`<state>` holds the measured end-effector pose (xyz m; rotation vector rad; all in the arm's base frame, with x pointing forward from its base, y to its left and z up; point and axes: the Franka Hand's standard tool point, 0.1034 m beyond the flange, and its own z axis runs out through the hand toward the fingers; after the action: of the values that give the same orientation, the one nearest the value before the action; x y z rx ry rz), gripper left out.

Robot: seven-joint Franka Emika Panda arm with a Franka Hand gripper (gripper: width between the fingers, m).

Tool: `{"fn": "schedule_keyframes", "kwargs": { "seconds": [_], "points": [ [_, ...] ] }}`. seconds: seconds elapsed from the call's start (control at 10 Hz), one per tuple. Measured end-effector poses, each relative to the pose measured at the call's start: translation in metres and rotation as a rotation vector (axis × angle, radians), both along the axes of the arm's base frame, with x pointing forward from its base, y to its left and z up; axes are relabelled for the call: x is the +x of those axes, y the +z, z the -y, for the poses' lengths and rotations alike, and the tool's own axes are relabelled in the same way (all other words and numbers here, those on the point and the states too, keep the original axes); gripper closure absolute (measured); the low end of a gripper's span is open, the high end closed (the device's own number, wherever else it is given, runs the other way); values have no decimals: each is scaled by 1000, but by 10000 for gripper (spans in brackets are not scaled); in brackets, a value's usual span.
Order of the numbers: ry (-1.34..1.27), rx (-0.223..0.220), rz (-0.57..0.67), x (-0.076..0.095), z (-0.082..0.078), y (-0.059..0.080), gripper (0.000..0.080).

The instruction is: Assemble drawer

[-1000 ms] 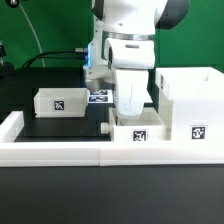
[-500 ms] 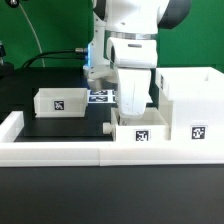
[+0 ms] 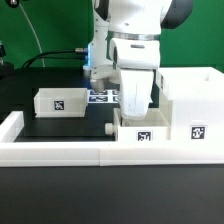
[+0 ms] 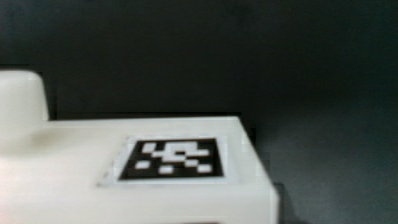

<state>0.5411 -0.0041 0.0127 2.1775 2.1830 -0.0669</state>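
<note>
My gripper reaches down onto a small white tray at the front of the table, just to the exterior view's left of the tall white housing. The fingertips are hidden by the hand and the tray's wall, and the jaws appear closed on the tray. The wrist view shows that tray's white face with its square marker tag very close. A second small tray lies apart at the exterior view's left.
The low white border wall runs along the front, right against the held tray. The marker board lies behind the arm. Black table shows beyond the tray in the wrist view.
The gripper and the small tray under it have shifted slightly toward the exterior view's right, nearer the housing. The other tray has not moved.
</note>
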Motion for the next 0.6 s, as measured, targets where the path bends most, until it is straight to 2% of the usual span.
{"fn": "schedule_keyframes", "kwargs": {
  "seconds": [0.6],
  "points": [
    [-34,2,1,0,-4,-1,757]
  ]
}}
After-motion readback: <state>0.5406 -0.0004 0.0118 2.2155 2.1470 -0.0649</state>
